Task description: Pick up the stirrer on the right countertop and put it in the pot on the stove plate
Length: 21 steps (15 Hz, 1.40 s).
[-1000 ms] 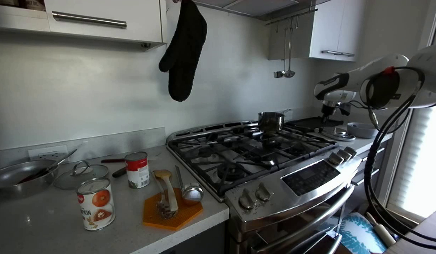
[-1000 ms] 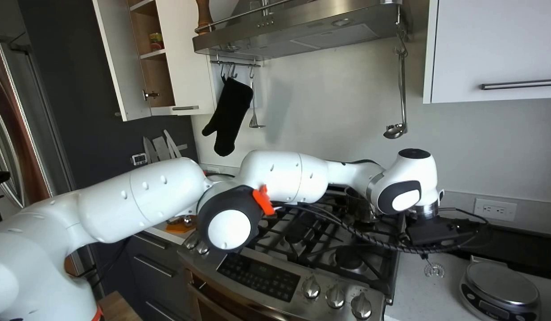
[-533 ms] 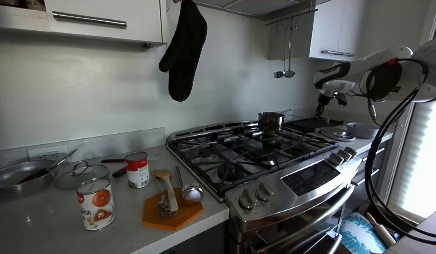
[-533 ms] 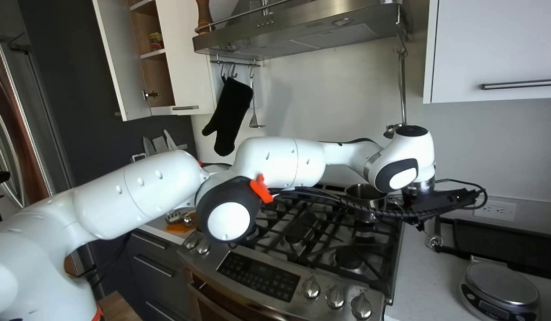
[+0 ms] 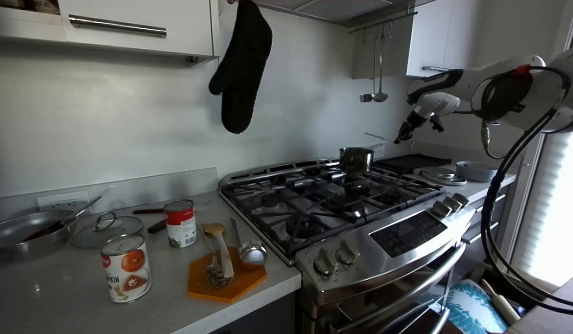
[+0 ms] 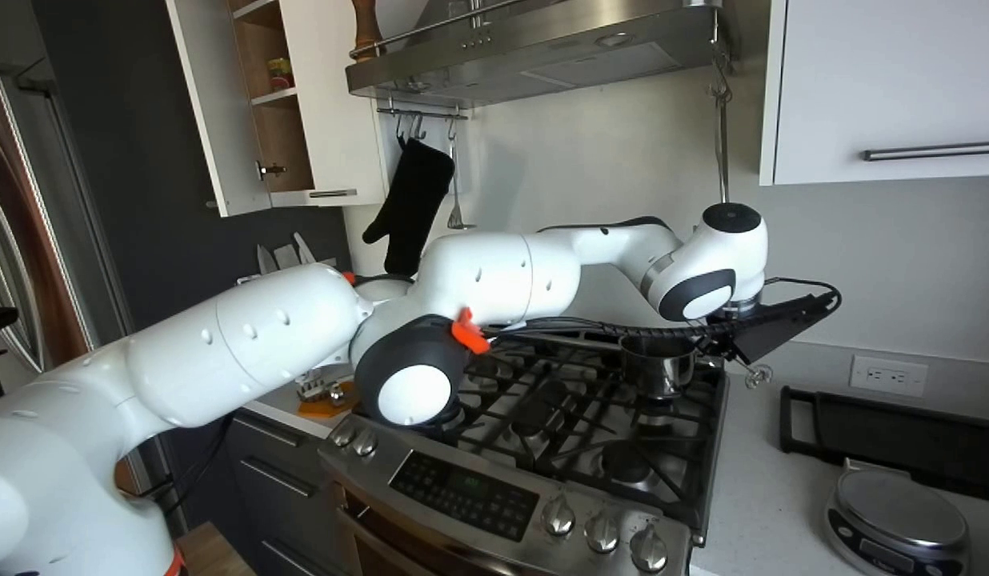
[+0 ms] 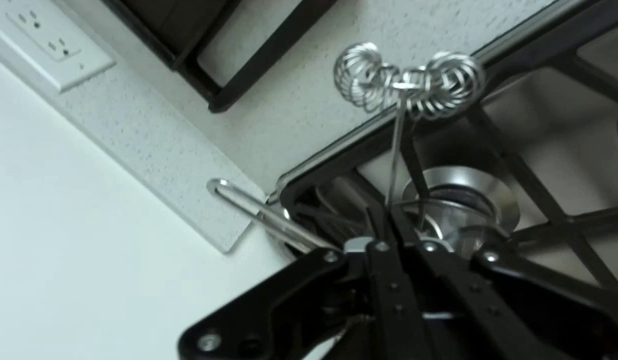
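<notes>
Stirrer [image 7: 397, 131]: wrist view, shaft pinched in the gripper [image 7: 388, 215], coil [image 7: 410, 85] at 12 o'clock, presumably clear for dunking.
Pot [image 5: 356, 160]: in an exterior view, on the stove plate [image 5: 328, 204], gripper's 8 o'clock.
Grey bowl [image 5: 479, 174]: same view, gripper's 4 o'clock, contents hidden.
Pot's inside: in an exterior view, too dark to read; coil outside, 3 o'clock.

1. It's a kitchen.
2. Gas range [image 6: 542, 432], steel hood [image 6: 542, 60] overhead.
3. Pot [image 6: 658, 372] sits on the range.
4. Black oven mitt [image 6: 418, 204] and steel cooking utensils [image 5: 380, 96] hang nearby.
5. Food cans [image 5: 125, 271] and a pan [image 5: 41, 246] stand on the counter [image 5: 59, 301].
</notes>
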Each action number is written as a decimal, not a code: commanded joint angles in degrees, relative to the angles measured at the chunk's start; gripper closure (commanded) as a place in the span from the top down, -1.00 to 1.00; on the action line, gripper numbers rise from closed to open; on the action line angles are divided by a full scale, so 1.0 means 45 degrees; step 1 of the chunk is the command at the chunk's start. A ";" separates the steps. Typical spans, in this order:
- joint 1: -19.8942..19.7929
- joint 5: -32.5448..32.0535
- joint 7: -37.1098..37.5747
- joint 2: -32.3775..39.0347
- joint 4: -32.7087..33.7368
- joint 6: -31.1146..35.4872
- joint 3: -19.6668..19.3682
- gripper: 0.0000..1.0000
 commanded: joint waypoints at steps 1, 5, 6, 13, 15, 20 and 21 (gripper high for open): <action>-0.0130 0.0766 -0.2189 -0.0017 -0.0047 0.0331 0.1333 -0.98; 0.0015 0.1454 -0.3190 0.0104 -0.0308 0.0623 0.2688 -0.98; 0.0057 0.1617 -0.3527 0.0159 -0.0358 0.0785 0.3010 -0.98; 0.0212 0.2324 -0.5162 0.0400 -0.1397 0.1667 0.4670 -0.98; 0.0198 0.2387 -0.5381 0.0452 -0.1748 0.1731 0.4950 -0.98; 0.0108 0.2301 -0.5674 0.0446 -0.2637 0.2157 0.5194 -0.98; 0.0096 0.2254 -0.5665 0.0425 -0.2812 0.2270 0.5160 -0.98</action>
